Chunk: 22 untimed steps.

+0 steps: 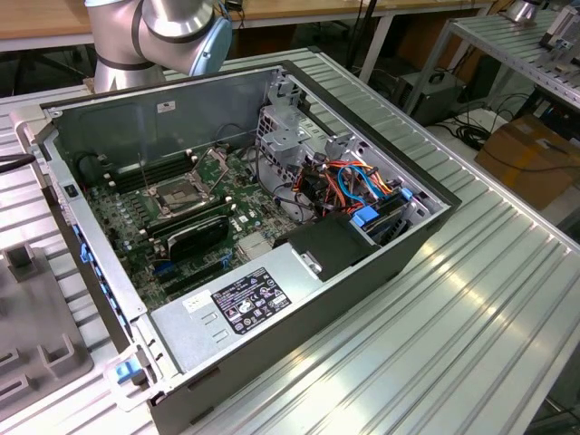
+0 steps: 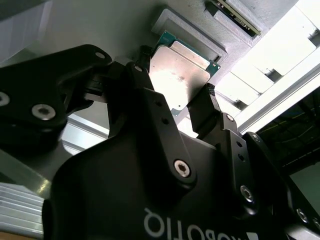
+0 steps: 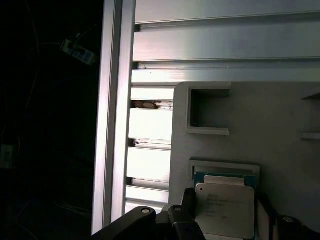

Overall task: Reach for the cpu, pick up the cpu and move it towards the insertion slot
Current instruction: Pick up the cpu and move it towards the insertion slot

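Second wrist view: the gripper clamps the cpu between its fingertips; first wrist view, its print is unreadable.

Gripper on the cpu, over a grey tray.

The black gripper takes up most of the second wrist view, its two fingers set against opposite edges of the cpu, a flat silver square with a teal rim that catches a bright glare. Just behind the cpu is a pale grey tray with a raised rectangular frame. Beyond that run the ribbed aluminium slats of the table. Whether the cpu is clear of the tray cannot be told.
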Motion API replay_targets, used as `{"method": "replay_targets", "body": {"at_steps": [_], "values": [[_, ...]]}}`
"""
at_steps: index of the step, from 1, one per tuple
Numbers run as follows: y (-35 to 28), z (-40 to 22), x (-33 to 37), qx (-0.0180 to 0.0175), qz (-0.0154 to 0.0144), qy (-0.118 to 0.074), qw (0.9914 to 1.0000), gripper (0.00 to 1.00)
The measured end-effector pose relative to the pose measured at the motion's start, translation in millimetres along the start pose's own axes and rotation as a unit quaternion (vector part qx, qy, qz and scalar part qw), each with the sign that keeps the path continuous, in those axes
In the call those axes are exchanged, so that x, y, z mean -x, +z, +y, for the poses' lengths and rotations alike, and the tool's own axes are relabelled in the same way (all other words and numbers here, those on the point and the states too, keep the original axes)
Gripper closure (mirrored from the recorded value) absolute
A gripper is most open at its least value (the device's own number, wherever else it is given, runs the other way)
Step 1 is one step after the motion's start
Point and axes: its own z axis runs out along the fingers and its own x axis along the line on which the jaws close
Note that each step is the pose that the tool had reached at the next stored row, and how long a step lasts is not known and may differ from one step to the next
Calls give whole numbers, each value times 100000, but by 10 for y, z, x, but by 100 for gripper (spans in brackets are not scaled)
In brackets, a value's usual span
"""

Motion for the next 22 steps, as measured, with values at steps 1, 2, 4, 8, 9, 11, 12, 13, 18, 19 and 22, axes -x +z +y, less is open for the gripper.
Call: {"method": "replay_targets", "body": {"at_steps": [1,2,4,8,9,11,12,13,18,19,22], "values": [[0,0,0,1,0,-2,100000,45],[-2,0,0,-3,4,-2,100000,45],[-9,0,0,-2,3,-1,100000,45],[-24,1,0,1,1,0,100000,45],[-26,1,0,-1,1,-1,100000,45],[-30,1,0,-1,3,-1,100000,45],[-32,1,0,-2,4,-3,100000,45],[-35,1,0,-2,6,-2,100000,45],[-56,1,0,0,33,-1,100000,45],[-62,2,0,4,50,-1,100000,45],[-73,2,1,5,87,1,100000,45]]}}
